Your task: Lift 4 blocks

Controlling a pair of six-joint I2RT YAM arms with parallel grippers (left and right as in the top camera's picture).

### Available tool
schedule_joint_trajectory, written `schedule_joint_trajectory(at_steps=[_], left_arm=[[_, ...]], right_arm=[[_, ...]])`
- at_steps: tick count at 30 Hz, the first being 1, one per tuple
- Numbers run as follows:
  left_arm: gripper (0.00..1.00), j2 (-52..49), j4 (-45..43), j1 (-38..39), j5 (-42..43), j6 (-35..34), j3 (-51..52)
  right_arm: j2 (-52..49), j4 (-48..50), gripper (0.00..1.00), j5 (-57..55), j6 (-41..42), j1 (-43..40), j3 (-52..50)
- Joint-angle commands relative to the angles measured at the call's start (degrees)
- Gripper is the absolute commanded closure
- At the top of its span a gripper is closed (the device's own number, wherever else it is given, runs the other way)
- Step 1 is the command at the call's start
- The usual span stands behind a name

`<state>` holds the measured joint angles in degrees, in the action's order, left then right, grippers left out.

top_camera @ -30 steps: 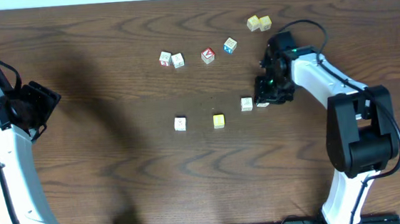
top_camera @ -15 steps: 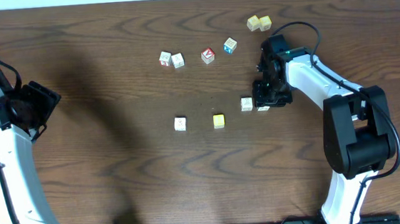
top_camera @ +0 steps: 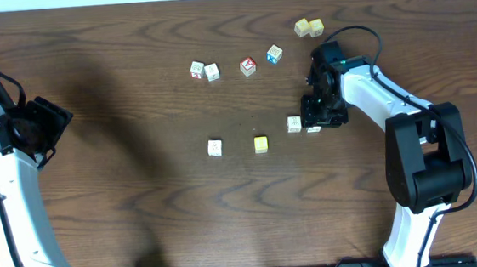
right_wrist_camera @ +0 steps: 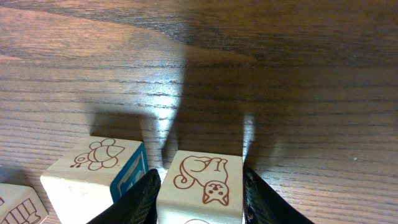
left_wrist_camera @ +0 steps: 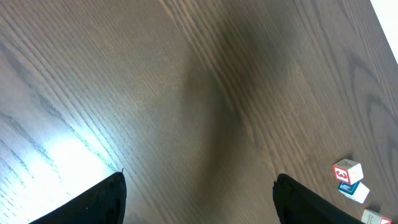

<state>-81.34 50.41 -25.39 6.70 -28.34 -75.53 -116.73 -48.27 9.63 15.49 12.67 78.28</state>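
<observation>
Table (top_camera: 135,116) was dark wood-grain, with one arm at each side. Left arm (top_camera: 4,186) sat at the left edge, well apart from every block. Right arm (top_camera: 390,104) reached in from the right. Left gripper (left_wrist_camera: 199,205) hung over bare wood, jaws spread wide, holding nothing. Right gripper (top_camera: 316,120) was down at the right end of a loose row of four blocks.

Row from overhead, left to right: cream block (top_camera: 214,147), yellow-faced block (top_camera: 261,144), turtle block (top_camera: 294,124), cat block (top_camera: 313,128). The first three sat on the table. The cat block was partly under the right gripper.

Right wrist view: the cat block sat between the fingers (right_wrist_camera: 140,199), one tight along each side. Couldn't tell whether they were clamping it or only flanking it. The turtle block was just beside it.

Further back were a red-faced cube (top_camera: 248,66), a blue-faced cube (top_camera: 274,55), a white pair (top_camera: 197,69) and a yellowish pair (top_camera: 302,28).
</observation>
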Motion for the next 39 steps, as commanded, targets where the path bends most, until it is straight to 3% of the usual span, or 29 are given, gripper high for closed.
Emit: schedule_joint_trajectory(at_steps=[1,8,12,39], left_arm=[[0.24,-0.48,0.11,-0.2,-0.33,-0.04,-0.35],[0.24,-0.48,0.11,-0.2,-0.31,-0.04,-0.35],[0.24,-0.48,0.11,-0.2,-0.33,-0.04,-0.35],[0.24,-0.48,0.11,-0.2,-0.33,-0.04,-0.35]], right_arm=[[-0.28,0.0,0.6,0.09,0.35,0.42,1.07],[-0.28,-0.2,0.6,0.11,0.37,0.42,1.66],[-0.28,-0.35,0.69,0.09,0.81,0.42,1.66],[-0.28,0.68,0.65,0.13,0.81,0.42,1.66]])
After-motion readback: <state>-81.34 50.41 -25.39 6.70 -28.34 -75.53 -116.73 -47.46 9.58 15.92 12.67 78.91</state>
